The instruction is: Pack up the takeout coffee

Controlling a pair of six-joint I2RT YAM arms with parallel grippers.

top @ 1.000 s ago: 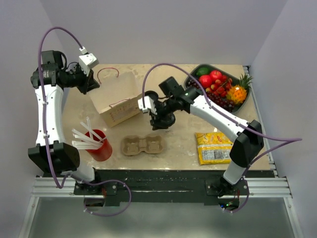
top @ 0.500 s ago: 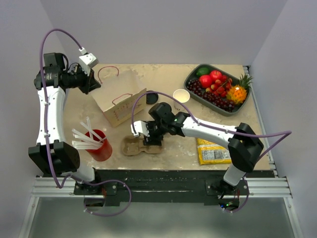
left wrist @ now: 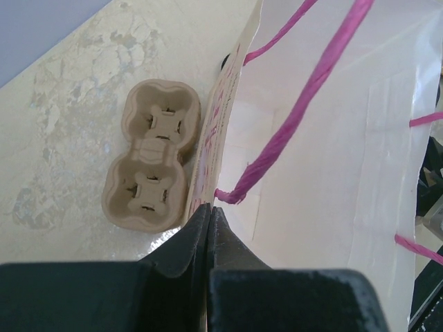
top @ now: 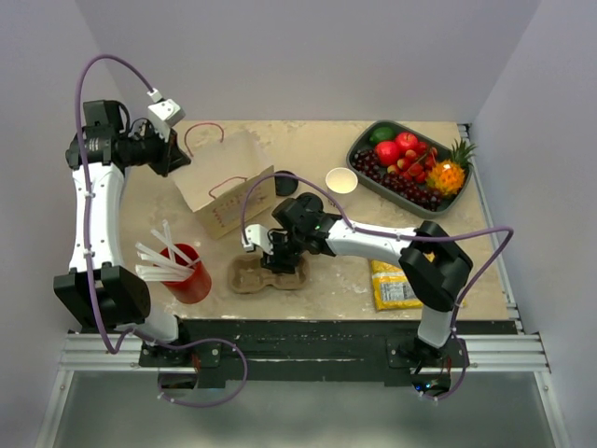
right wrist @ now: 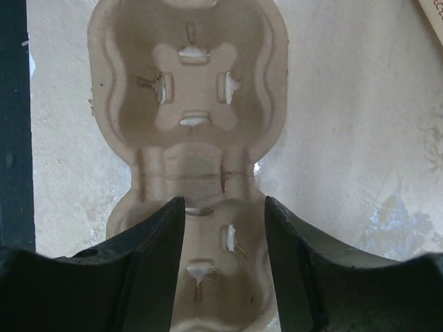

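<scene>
Brown pulp cup carrier [top: 244, 276], one, with two empty wells, lies near the table's front edge with its long axis running left to right. Also on the table are one tan paper bag [top: 224, 182] with pink cord handles, one red cup [top: 191, 278] holding a bunch of white straws [top: 157, 254], one lidless white paper cup [top: 341, 180], one yellow snack packet [top: 392, 291] and one black tray [top: 360, 155] of fruit.

Two round black lids show just past the bag's right corner, near the lidless cup. They face straight up. No cup wall shows under them, so whether either is the takeout coffee standing upright cannot be told.

Of the two arms, the right gripper [right wrist: 225, 204] hangs low over the carrier. Its jaws are parted about halfway on either side of one well by the middle bridge, with nothing gripped. Whether they touch the pulp cannot be told. The left gripper [left wrist: 210, 211] is clenched on the bag's upper rim, beside a pink handle.
</scene>
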